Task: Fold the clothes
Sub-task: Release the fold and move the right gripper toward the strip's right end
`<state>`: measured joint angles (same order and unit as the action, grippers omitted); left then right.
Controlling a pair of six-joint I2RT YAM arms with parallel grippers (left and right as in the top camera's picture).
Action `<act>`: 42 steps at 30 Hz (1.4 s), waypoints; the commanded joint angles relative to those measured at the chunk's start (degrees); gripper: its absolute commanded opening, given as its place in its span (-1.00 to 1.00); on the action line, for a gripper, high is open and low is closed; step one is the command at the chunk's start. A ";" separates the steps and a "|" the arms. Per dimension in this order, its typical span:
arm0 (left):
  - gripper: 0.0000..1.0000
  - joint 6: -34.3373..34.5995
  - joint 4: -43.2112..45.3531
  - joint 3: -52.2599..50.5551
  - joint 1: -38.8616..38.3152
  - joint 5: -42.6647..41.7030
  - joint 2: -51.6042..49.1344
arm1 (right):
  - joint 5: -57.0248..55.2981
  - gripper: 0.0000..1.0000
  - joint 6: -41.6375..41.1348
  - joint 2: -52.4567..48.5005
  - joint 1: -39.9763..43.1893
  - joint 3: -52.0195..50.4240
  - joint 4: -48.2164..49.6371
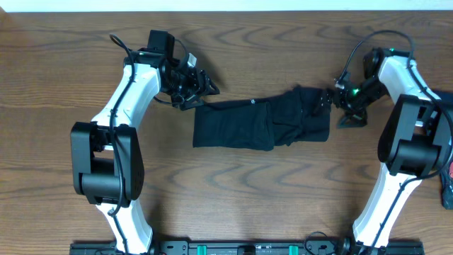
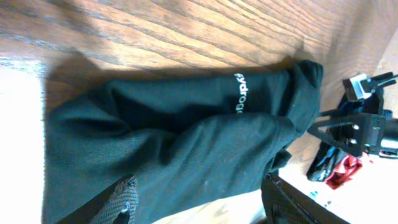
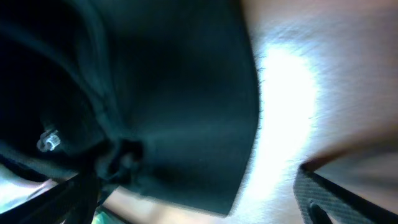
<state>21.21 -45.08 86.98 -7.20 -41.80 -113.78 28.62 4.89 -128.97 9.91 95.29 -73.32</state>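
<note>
Overhead: black top (image 1: 244, 126) lies bunched in strip on table (image 1: 233, 191), stretched between both sets of fingers. Left gripper (image 1: 201, 93) spread, released, at top's corner. Right gripper (image 1: 330, 99) splayed wide, gripping nothing, at opposite edge.

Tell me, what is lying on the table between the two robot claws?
The black top lies there, folded into a long strip on the wooden table, between the left gripper and the right gripper. The overhead view shows it.
</note>
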 commanded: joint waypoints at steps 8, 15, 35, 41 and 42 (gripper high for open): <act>0.31 -2.80 -1.14 1.11 0.39 2.89 1.29 | 11.58 0.98 5.09 -5.38 -1.18 -2.51 4.96; 0.30 -2.80 -1.22 1.11 0.39 3.76 1.29 | 17.14 0.98 9.05 -12.35 -3.50 -2.51 5.44; 0.30 -2.80 -2.62 1.11 -0.31 3.76 1.29 | 10.58 0.98 5.88 -14.08 4.59 -2.51 6.21; 0.30 -2.82 -2.64 1.11 -1.11 3.91 1.29 | 10.69 0.98 5.88 -14.08 9.44 -2.51 10.12; 0.30 -2.80 -2.64 1.11 -1.22 3.91 1.29 | 10.67 0.98 5.88 -14.08 9.53 -2.51 10.69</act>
<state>19.42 -47.55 86.98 -8.03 -38.57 -113.78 61.78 10.50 -137.23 18.11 95.13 -65.78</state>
